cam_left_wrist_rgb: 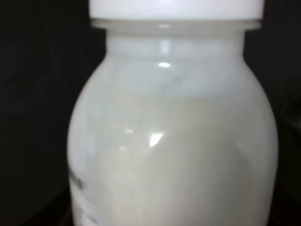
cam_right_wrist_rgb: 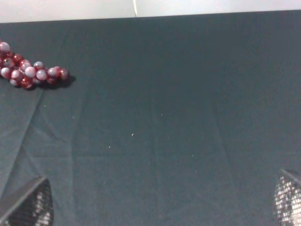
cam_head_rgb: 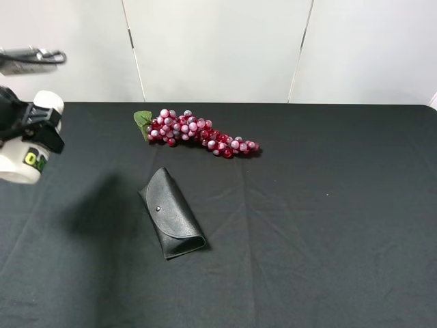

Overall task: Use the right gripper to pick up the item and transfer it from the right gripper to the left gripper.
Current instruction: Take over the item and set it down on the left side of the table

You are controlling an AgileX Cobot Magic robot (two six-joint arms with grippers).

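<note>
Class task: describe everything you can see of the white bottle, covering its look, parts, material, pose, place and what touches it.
The bottle is small, white and rounded, apparently of glossy, slightly translucent plastic, with a white cap above a short neck. A green and black printed mark shows on its side. It lies tilted, cap pointing away from the camera, held in the air above the table's left edge. The left gripper is shut on it, black jaws across its middle. Nothing else touches it. The left wrist view shows shiny highlights on its body.

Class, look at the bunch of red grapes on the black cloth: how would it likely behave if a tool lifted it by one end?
The grape bunch would probably droop, since it is a long loose cluster. The round, glossy grapes look slippery to pinch. Lying flat and lumpy, it seems unlikely to roll.
</note>
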